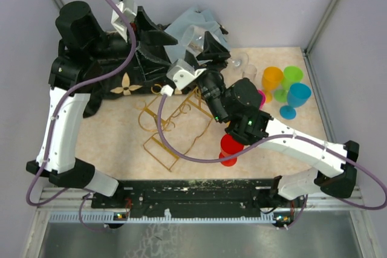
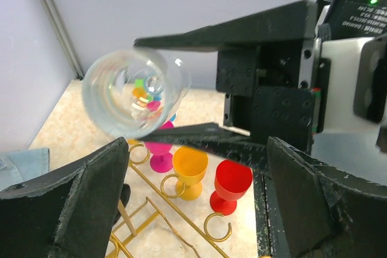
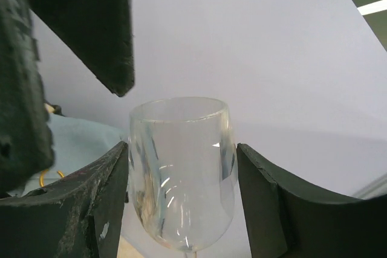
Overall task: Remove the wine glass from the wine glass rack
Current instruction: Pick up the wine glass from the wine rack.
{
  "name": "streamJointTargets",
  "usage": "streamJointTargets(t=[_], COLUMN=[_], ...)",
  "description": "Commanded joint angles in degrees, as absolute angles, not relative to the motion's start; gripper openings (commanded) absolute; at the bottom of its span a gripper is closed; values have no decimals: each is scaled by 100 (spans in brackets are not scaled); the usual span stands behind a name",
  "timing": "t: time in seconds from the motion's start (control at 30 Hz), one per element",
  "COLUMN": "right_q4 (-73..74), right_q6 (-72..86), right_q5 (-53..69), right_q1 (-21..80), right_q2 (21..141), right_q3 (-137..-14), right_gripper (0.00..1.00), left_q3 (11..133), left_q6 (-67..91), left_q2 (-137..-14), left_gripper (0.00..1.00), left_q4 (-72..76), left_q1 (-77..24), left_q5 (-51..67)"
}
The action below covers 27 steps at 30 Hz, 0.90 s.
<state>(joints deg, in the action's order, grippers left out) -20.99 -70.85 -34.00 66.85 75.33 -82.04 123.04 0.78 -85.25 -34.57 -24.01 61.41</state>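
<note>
Beige speckled bench [image 1: 109,140] is enclosed by pale walls at the back and sides. Bare surface is left in front and to the left of the gold-coloured thin wire wine glass rack [image 1: 164,144], which sits mid-bench. An orange plastic goblet [image 1: 272,80], a green plastic goblet [image 1: 292,76] and a blue plastic goblet [image 1: 298,96] are crowded near the right edge. A red plastic goblet [image 1: 230,148] stands just beside the rack's right end. The clear stemmed wine glass [image 3: 180,173] is held in the air, apart from the rack, its bowl clamped between the fingers of the right gripper [image 3: 181,146]. The left gripper [image 2: 198,144] is spread wide and empty, just beside the bowl.
</note>
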Motion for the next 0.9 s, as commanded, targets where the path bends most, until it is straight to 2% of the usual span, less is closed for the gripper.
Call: streamJointTargets(t=[0.0,0.43,0.87], right_q4=[-2719,-3226,-3056], right_q6=[-7199,-6687,-5409], right_q5=[-3575,-4409,-4882], right_q1=[6664,6607,5575], right_q2=[7105,6518,5602], right_q3=[-8221,-7824,-7299], right_gripper=[1,2,2], left_q3=[12333,12322,12193], left_q6=[262,1387,1417], left_q2=[-8616,-8833,-8776], left_gripper=[100,100,99], left_q4=[-3180,-2291,-2297], left_q1=[-2191,-1298,-1266], left_q5=[5921,6258,6485])
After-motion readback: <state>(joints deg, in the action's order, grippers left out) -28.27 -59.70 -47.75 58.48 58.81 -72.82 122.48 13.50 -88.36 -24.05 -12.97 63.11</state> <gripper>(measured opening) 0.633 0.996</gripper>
